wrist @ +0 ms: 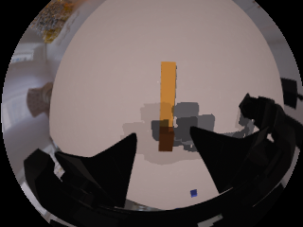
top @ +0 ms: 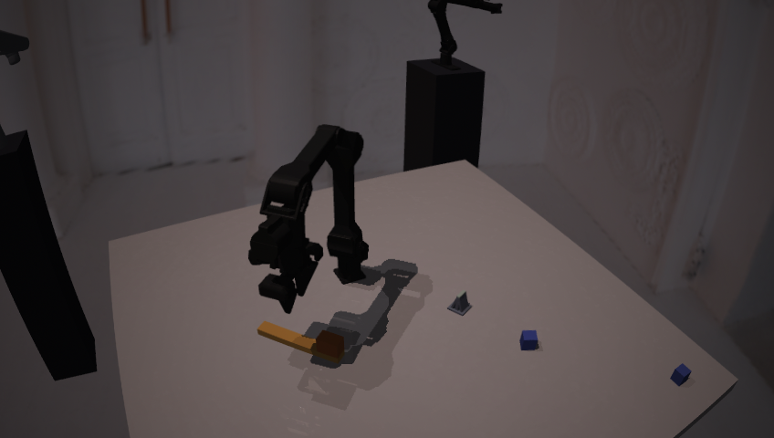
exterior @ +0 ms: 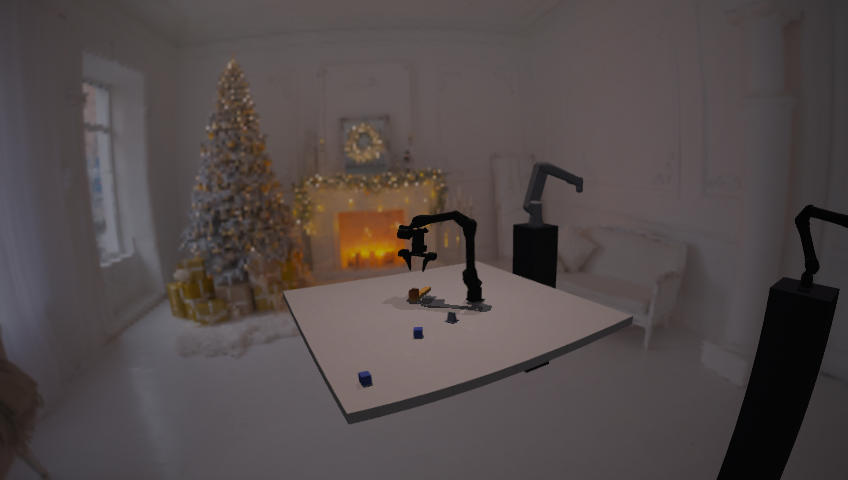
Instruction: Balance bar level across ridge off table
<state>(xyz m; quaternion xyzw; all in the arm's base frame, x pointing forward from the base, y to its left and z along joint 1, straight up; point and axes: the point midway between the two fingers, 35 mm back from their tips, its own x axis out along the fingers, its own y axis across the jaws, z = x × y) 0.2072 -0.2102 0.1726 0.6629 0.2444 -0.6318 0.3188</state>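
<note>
An orange bar (top: 285, 336) (exterior: 424, 291) (wrist: 168, 85) lies flat on the table, with a darker brown-orange block (top: 329, 345) (exterior: 413, 294) (wrist: 166, 139) on one end. My gripper (top: 295, 304) (exterior: 417, 269) (wrist: 163, 133) is open and empty, pointing down above the bar. In the wrist view the block end shows between and beyond the fingertips, and the bar runs away from them. The small grey ridge (top: 460, 304) (exterior: 451, 317) stands on its base on the table, apart from the bar; I cannot make it out in the wrist view.
A blue cube (top: 528, 339) (exterior: 418, 333) lies beyond the ridge. Another blue cube (top: 680, 375) (exterior: 364, 378) lies near a table corner. One blue cube (wrist: 193, 193) shows low in the wrist view. The arm's shadow falls across the block end of the bar.
</note>
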